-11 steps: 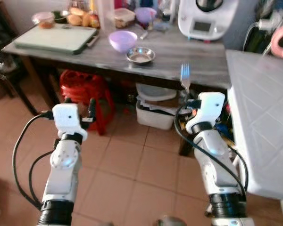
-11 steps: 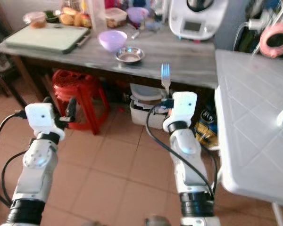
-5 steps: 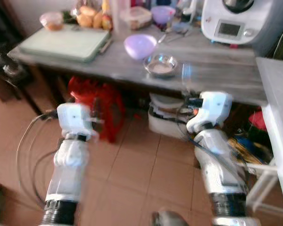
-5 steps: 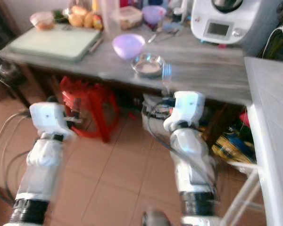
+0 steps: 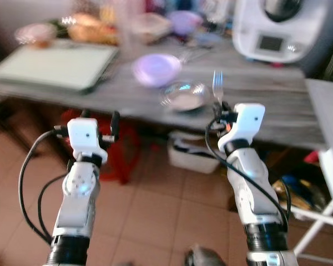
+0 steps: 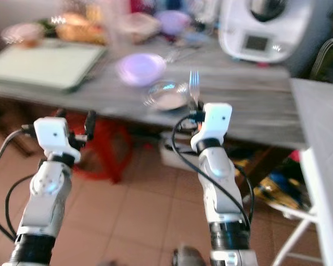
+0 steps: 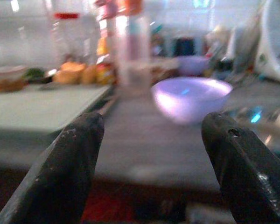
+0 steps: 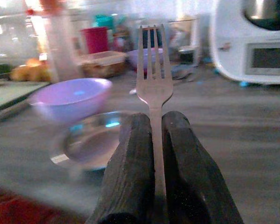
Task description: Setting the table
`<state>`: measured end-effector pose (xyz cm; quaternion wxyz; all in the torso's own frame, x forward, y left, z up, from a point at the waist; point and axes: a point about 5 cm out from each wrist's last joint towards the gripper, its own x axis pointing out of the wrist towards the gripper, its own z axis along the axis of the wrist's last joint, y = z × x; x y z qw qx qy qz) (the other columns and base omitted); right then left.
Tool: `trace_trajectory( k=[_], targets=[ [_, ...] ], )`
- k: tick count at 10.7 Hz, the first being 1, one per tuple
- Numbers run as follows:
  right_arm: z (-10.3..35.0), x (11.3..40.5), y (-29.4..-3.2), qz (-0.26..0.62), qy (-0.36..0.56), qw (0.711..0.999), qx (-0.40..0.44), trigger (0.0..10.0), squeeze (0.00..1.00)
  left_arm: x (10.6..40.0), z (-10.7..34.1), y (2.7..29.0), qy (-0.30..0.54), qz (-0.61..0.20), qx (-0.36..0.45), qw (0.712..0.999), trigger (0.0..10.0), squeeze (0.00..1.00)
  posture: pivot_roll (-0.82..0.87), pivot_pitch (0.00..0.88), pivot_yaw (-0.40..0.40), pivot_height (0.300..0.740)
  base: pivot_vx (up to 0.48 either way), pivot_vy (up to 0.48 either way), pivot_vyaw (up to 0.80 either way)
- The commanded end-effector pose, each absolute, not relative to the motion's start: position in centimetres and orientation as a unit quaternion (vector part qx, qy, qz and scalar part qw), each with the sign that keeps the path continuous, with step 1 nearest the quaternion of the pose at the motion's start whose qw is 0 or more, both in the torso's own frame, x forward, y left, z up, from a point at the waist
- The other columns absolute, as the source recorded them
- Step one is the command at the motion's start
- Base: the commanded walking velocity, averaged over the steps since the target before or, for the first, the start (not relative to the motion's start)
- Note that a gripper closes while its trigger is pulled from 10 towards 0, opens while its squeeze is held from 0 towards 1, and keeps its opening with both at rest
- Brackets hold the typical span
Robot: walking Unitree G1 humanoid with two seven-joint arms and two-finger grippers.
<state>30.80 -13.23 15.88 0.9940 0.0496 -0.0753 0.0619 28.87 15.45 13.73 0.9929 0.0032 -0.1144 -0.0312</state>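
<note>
My right gripper (image 5: 219, 106) is shut on a metal fork (image 5: 217, 86) that stands upright, tines up, in front of the grey table (image 5: 266, 105). In the right wrist view the fork (image 8: 154, 79) rises between the two black fingers (image 8: 133, 154). A steel bowl (image 5: 183, 95) and a purple bowl (image 5: 155, 69) sit on the table just beyond it. My left gripper (image 5: 99, 117) is open and holds nothing, raised before the table's front edge; its fingers (image 7: 70, 158) frame the purple bowl (image 7: 191, 97) in the left wrist view.
A pale green cutting board (image 5: 55, 65) lies on the table's left part. A white kitchen appliance (image 5: 277, 30) stands at the back right. Food containers and bottles crowd the back. A red stool (image 5: 119, 155) and a plastic bin (image 5: 191, 158) sit under the table. A white table (image 5: 330, 122) is at right.
The camera has moved closer to the grey table, and the picture is blurred. Both arms now sit nearer the table edge. The fork stays held upright in my right gripper.
</note>
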Motion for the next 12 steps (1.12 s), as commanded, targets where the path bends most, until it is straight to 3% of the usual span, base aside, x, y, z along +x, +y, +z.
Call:
trace_trajectory(
  k=[1,6,9,12],
  targets=[
    [16.1,30.7,-13.7,0.05,-0.076,0.994,0.054,10.0,0.0,28.3,13.4,14.8,-0.105,-0.044,-0.003,0.994,10.0,0.0,-0.01,0.127,0.011,0.74,0.0,0.0,-0.8],
    [15.9,30.9,-13.4,0.048,-0.071,0.994,0.061,10.0,0.0,27.2,13.3,14.5,-0.1,-0.054,-0.006,0.993,10.0,0.0,0.0,0.15,-0.006,0.74,0.0,0.0,-0.76],
    [16.0,31.2,-14.1,0.028,-0.077,0.995,0.06,10.0,0.0,26.9,13.3,14.6,-0.099,-0.058,-0.003,0.993,10.0,0.0,0.01,0.15,0.008,0.74,0.0,0.0,0.0],
    [16.5,30.8,-14.9,0.018,-0.096,0.994,0.049,10.0,0.0,26.8,13.4,14.7,-0.1,-0.062,-0.009,0.993,10.0,0.0,0.01,0.137,0.013,0.74,0.282,0.0,0.14]
  ],
)
